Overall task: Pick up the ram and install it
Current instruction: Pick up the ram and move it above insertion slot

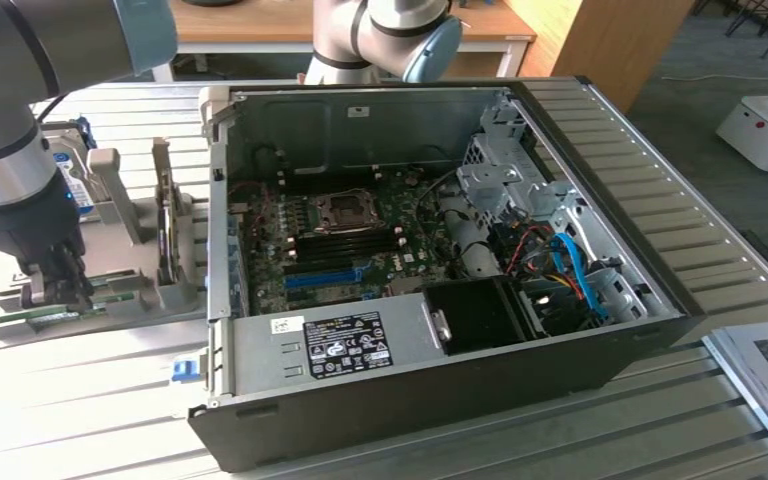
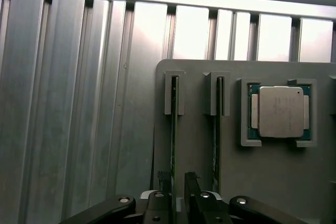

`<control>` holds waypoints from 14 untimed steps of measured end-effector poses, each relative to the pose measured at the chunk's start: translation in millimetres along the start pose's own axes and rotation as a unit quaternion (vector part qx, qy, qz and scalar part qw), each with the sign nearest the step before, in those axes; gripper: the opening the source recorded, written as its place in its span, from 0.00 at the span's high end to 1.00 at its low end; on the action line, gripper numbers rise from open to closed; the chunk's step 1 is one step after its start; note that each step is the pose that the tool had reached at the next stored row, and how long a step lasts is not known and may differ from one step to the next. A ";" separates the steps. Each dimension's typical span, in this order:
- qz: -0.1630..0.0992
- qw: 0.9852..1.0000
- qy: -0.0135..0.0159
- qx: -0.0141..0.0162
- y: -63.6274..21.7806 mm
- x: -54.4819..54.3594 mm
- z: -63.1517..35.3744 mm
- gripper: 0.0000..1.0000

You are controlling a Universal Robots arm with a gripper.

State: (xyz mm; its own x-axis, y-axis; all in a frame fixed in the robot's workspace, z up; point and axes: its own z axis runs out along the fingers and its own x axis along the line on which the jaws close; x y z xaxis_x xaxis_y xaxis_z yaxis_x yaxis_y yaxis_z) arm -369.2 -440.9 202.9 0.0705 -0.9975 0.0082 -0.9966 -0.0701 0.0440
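Ram [image 1: 37,318], apparently green; grey holder [image 2: 197,150]; ribbed silver table [image 2: 79,103]; black case [image 1: 424,405].

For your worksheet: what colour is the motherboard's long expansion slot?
The expansion slot is blue, clearest in the exterior view.

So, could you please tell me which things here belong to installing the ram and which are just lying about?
For the job:
- the claw, open astride the ram
- the grey holder the ram stands in
- the motherboard in the open computer case

Just lying about:
- the second memory stick
- the processor chip
- the hard drive
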 end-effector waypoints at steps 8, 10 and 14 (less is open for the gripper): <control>0.000 1.000 0.000 0.000 -0.1 0.0 2.4 0.75; 0.000 1.000 0.000 0.000 -0.1 0.0 2.8 0.75; 0.000 1.000 0.000 0.000 -0.1 0.0 3.6 0.75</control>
State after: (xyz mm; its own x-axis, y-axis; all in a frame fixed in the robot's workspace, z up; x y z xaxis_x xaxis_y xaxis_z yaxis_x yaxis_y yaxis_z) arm -369.2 -440.9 199.3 0.0705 -0.9975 0.0082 -0.9966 -0.0701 0.0440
